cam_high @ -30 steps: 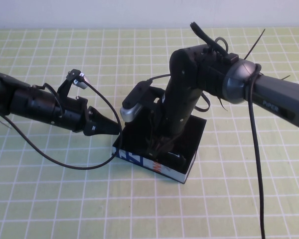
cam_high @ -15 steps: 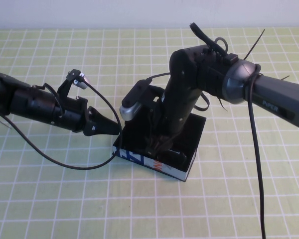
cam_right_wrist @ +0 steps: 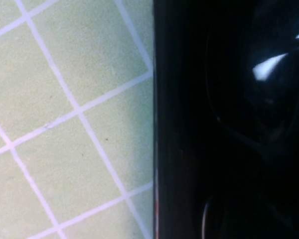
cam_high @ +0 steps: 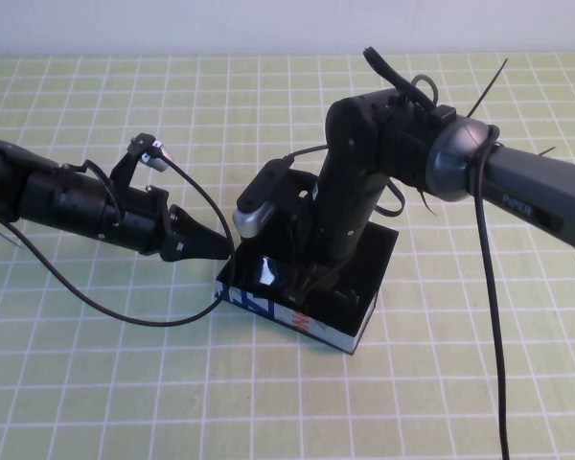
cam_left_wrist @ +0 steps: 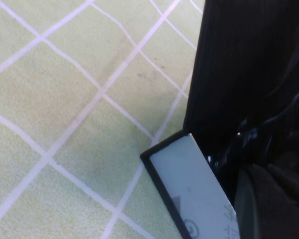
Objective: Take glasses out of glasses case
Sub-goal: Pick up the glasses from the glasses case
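Note:
The glasses case (cam_high: 311,324) lies open at the table's middle, black inside, its near side white with blue and orange-red print. A glossy lens of the black glasses (cam_high: 265,273) gleams in the case's left half. It also shows in the right wrist view (cam_right_wrist: 269,84) inside the case's black wall (cam_right_wrist: 179,124). My right gripper (cam_high: 316,287) reaches straight down into the case, hidden by its own arm. My left gripper (cam_high: 220,247) is shut to a point, its tips against the case's left end. The left wrist view shows the case's white side (cam_left_wrist: 189,191).
The table is covered by a light green cloth with a white grid (cam_high: 125,383). A black cable (cam_high: 172,321) loops from the left arm down to the case's left corner. Another cable (cam_high: 494,316) hangs from the right arm.
The right arm has shifted slightly inside the case, its wrist camera a little lower. A bright gleam from a lens now shows in the case's left half. The left arm has not moved.

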Available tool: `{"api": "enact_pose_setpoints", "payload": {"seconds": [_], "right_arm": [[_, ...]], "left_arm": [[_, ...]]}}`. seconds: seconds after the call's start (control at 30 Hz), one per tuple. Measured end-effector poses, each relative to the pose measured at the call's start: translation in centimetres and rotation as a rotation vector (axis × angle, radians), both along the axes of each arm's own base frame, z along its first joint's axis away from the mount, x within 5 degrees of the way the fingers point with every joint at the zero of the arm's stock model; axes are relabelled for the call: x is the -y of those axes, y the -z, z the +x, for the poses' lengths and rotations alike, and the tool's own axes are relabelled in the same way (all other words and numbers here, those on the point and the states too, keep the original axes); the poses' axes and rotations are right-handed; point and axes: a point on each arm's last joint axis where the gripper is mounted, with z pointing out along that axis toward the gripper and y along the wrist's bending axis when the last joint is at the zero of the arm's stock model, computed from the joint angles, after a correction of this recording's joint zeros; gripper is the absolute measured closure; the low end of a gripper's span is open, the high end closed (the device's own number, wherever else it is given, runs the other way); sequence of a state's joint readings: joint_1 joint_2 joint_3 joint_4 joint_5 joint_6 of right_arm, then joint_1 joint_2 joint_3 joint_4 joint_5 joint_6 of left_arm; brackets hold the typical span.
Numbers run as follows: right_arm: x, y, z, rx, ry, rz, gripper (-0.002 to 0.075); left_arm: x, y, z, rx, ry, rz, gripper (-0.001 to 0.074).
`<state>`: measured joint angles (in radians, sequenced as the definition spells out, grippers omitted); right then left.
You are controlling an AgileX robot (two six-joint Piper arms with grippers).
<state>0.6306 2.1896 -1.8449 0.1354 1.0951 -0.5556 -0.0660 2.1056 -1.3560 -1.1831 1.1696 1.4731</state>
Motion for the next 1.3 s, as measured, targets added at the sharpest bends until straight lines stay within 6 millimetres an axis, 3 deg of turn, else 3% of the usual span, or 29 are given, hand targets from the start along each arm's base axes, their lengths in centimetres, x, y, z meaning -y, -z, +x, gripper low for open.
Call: {"api": "enact_pose_setpoints", "payload": {"seconds": [0.17, 0.57, 0.83, 1.0, 1.2, 1.3], "right_arm": [[0.0, -0.1, 0.0, -0.002, 0.000, 0.003, 0.0639], [-0.1, -0.6, -0.1, -0.016, 0.037, 0.021, 0.0710], [-0.6, -4.0, 0.5, 0.027, 0.079, 0.077, 0.0711], [-0.3, -6.4, 0.1, 0.047, 0.083, 0.097, 0.0712], [0.3, -8.8, -0.7, 0.063, 0.114, 0.108, 0.0713], [1.0, -10.9, -1.3, 0.094, 0.162, 0.121, 0.0713]], "left_arm": [[0.0, 0.0, 0.0, 0.000, 0.000, 0.000, 0.0739], [0.0, 0.0, 0.0, -0.005, -0.003, 0.000, 0.0739], [0.0, -0.3, 0.0, -0.054, -0.043, -0.013, 0.0739], [0.0, -2.9, -0.3, 0.003, -0.049, -0.023, 0.0739], [0.0, -7.8, -1.5, 0.126, -0.046, -0.037, 0.0739], [-0.1, -10.4, -2.4, 0.194, -0.042, -0.040, 0.0739]]}}
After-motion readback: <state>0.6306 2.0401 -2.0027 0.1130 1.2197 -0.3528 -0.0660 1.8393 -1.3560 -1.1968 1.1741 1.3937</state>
